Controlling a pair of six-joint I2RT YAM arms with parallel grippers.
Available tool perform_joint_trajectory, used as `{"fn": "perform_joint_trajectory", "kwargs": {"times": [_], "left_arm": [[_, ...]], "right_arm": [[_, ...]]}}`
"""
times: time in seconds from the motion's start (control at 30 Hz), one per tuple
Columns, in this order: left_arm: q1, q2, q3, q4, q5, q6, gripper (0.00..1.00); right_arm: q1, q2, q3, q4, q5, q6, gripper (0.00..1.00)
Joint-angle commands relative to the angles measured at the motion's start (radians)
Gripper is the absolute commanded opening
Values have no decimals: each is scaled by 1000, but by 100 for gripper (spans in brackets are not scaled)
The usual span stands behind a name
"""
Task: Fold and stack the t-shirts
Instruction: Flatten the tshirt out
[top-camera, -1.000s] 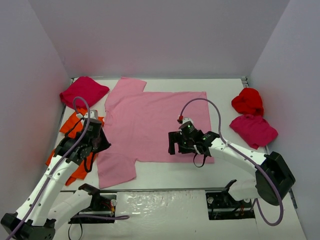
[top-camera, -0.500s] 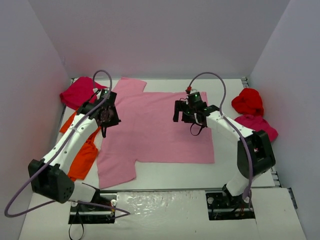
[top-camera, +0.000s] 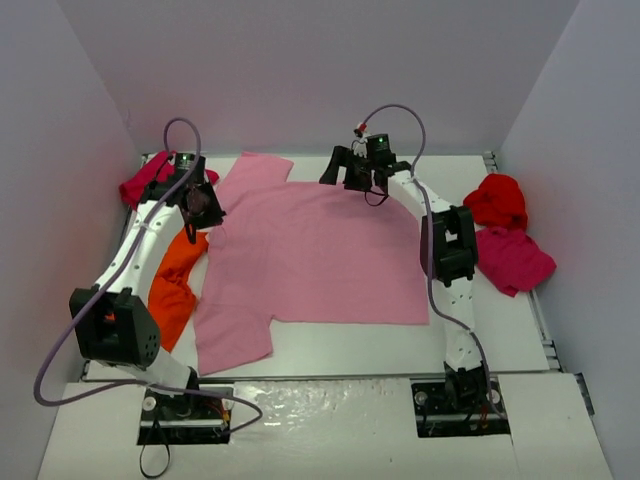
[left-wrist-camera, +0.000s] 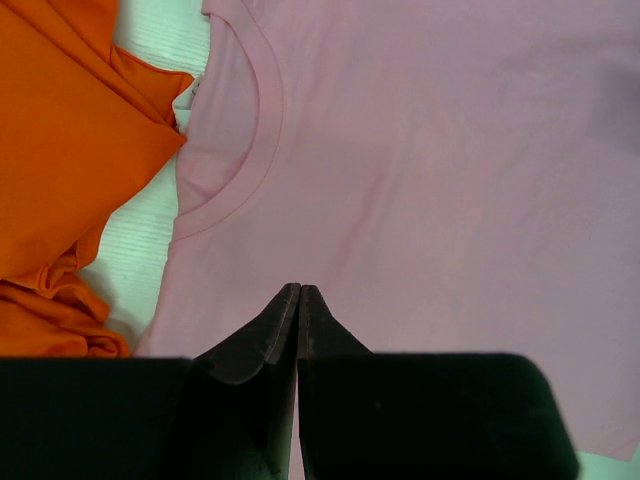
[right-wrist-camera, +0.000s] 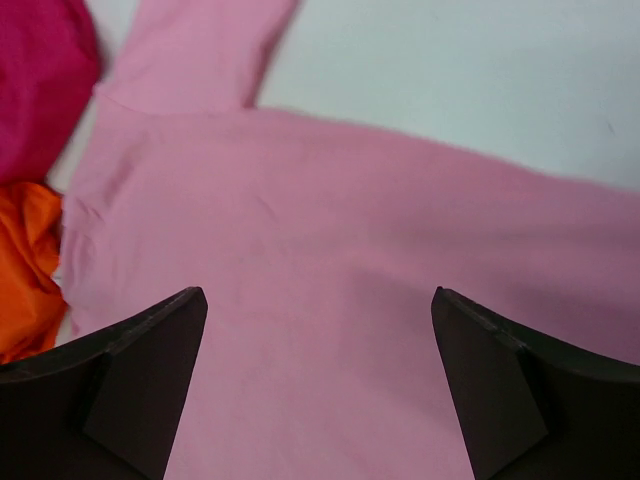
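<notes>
A light pink t-shirt (top-camera: 310, 250) lies spread flat in the middle of the table, collar to the left. My left gripper (top-camera: 208, 213) is shut and empty, its tips (left-wrist-camera: 299, 288) over the pink cloth just below the collar (left-wrist-camera: 262, 120). My right gripper (top-camera: 330, 176) hangs open over the shirt's far edge, with pink cloth (right-wrist-camera: 330, 230) below its spread fingers (right-wrist-camera: 320, 300) and nothing held. Orange t-shirts (top-camera: 175, 280) lie crumpled at the left. One magenta t-shirt (top-camera: 138, 182) sits at the far left, another (top-camera: 512, 260) at the right, below a bright red one (top-camera: 497, 202).
White walls close in the table at the back and on both sides. The orange pile (left-wrist-camera: 70, 150) touches the pink shirt's left edge beside the collar. Bare white table (right-wrist-camera: 450, 70) shows beyond the shirt's far edge, by its sleeve (right-wrist-camera: 200, 50).
Both arms have swung away from the near side toward the back. The left went from the orange pile to the collar, the right from the near hem to the far edge.
</notes>
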Motion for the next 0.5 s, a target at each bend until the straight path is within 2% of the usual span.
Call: {"fn": "perform_joint_trajectory", "kwargs": {"times": [0.0,0.17,0.23,0.27,0.33,0.4,0.43,0.47], "left_arm": [[-6,-153,-34,65,-29,43,0],[-8,-289,-164,132,23,40,0],[-6,-333,-206,122,25,40,0],[-6,-350,-217,116,21,41,0],[-6,-394,-236,93,20,45,0],[-8,-427,-252,77,17,49,0],[-6,-451,-258,72,20,52,0],[-6,-464,-264,63,20,55,0]], "right_arm": [[24,103,270,146,-254,38,94],[29,227,287,570,-384,273,96],[35,333,366,660,-435,392,93],[39,373,441,695,-448,437,90],[49,449,513,776,-445,507,77],[56,490,567,793,-404,511,57],[60,497,590,781,-386,497,50],[62,501,595,764,-365,475,50]]}}
